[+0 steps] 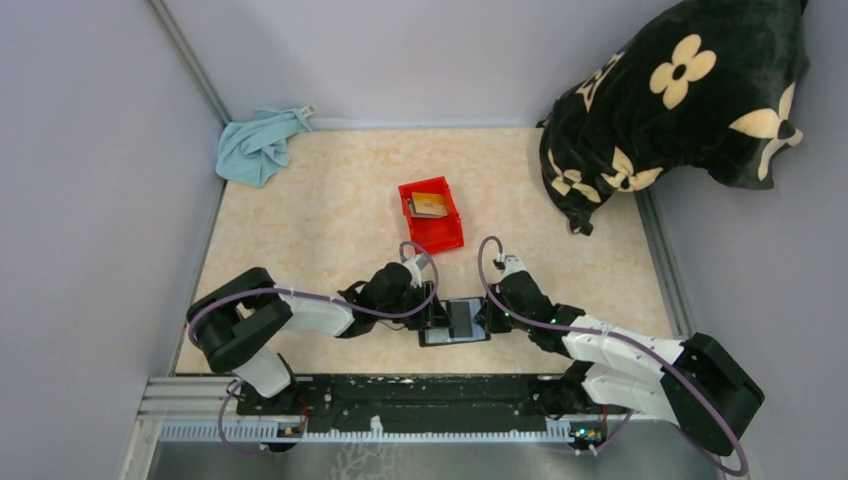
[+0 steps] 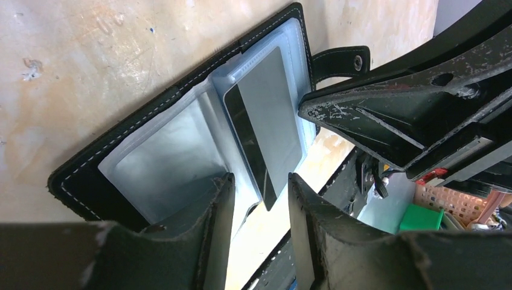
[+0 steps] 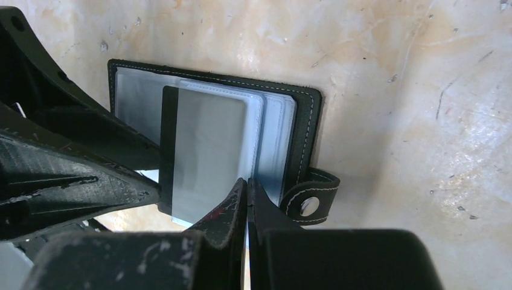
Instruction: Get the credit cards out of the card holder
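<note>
The black card holder point(image 1: 462, 322) lies open near the table's front edge between both grippers. Its clear sleeves show in the left wrist view, black rim point(image 2: 78, 175). A grey credit card point(image 2: 272, 121) with a dark stripe sticks partway out of a sleeve. Its lower corner lies between the fingers of my open left gripper point(image 2: 261, 184), touching neither. My right gripper point(image 3: 248, 181) is shut on the near edge of a sleeve of the card holder point(image 3: 308, 121), beside the grey card point(image 3: 208, 151). Tan cards point(image 1: 428, 205) lie in the red bin point(image 1: 445, 235).
A blue cloth point(image 1: 258, 145) lies at the back left corner. A black flowered pillow point(image 1: 680, 100) leans at the back right. Walls close both sides. The holder's snap strap point(image 3: 311, 202) points to the right.
</note>
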`<state>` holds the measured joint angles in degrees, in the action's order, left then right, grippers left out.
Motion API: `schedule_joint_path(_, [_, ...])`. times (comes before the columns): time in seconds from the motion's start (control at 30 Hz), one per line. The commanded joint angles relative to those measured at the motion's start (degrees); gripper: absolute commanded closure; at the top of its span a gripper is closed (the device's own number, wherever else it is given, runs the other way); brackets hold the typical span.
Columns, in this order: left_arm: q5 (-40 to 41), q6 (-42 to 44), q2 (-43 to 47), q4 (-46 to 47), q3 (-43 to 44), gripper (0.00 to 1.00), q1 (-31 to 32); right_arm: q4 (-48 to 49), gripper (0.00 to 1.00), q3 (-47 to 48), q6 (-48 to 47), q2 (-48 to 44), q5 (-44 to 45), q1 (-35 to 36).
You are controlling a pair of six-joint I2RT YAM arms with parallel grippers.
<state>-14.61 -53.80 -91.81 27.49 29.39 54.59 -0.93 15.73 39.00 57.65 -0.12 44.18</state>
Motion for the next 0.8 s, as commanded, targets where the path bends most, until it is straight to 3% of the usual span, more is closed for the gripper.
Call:
schedule_joint_path(0.0, [0.5,1.2,-1.1,0.6,1.1,0.57,-0.2,2.9,1.0,-1.0,0.8,1.4,-1.2,0.4])
schedule_joint_path(0.43, [-0.5,0.4,-2.1,1.7,1.4,0.84,-0.3,4.4,1.0,-1.7,1.7,2.8,-1.5,1.0])
schedule_joint_path(0.57, [-1.1,0.4,-2.3,1.4,1.7,1.0,-0.3,4.8,1.0,-1.7,1.8,3.6,-1.5,0.9])
schedule_joint_path(0.77, [0.2,1.0,-0.5,0.1,0.0,1.0,-1.0,4.9,1.0,-1.6,1.9,4.1,-0.6,0.8])
